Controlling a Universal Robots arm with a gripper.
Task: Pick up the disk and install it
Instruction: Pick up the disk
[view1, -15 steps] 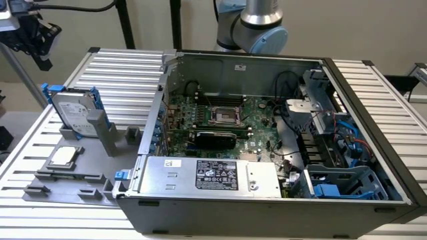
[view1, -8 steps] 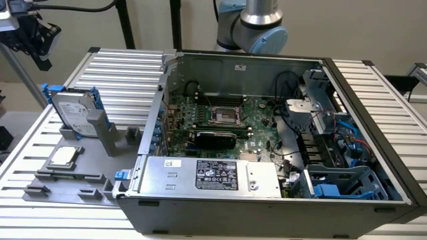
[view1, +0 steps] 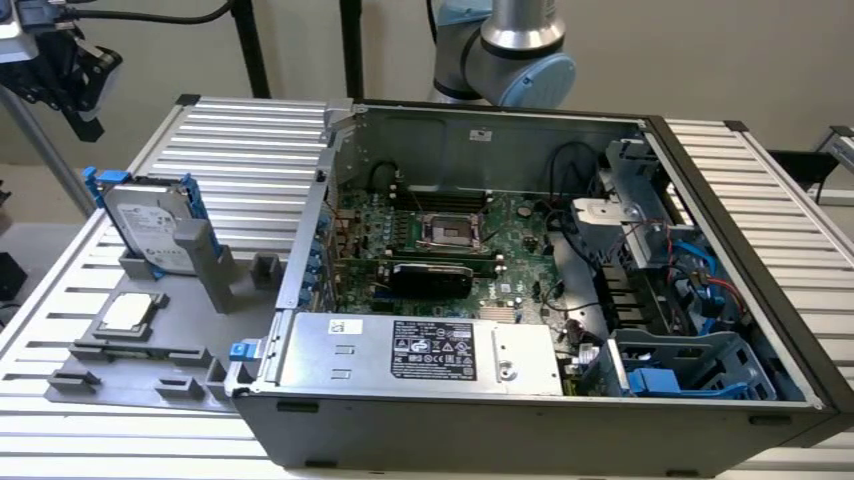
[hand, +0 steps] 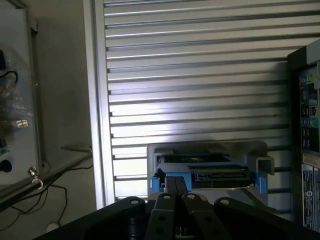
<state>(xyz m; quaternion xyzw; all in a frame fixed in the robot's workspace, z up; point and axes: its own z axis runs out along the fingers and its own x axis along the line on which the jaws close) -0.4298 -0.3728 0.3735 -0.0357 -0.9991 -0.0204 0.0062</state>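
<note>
The disk (view1: 144, 225), a silver hard drive with a white label and blue rails, stands on edge in a grey holder (view1: 200, 265) at the exterior view's left, beside the open computer case (view1: 747, 250). My gripper (view1: 86, 122) hangs high above and behind it, near the exterior view's upper left corner. In the wrist view the gripper (hand: 177, 186) is shut, its two black fingers pressed together with nothing between them. The disk (hand: 210, 170) shows edge-on just beyond the fingertips, well below them, blue rails at both ends.
A small square silver chip (view1: 126, 313) lies on the grey fixture plate (view1: 134, 375). Inside the case are the motherboard (view1: 447, 235), a silver box with a black label (view1: 427, 350) and a blue drive bay (view1: 687, 368). A ribbed aluminium tabletop (hand: 200, 65) surrounds everything.
</note>
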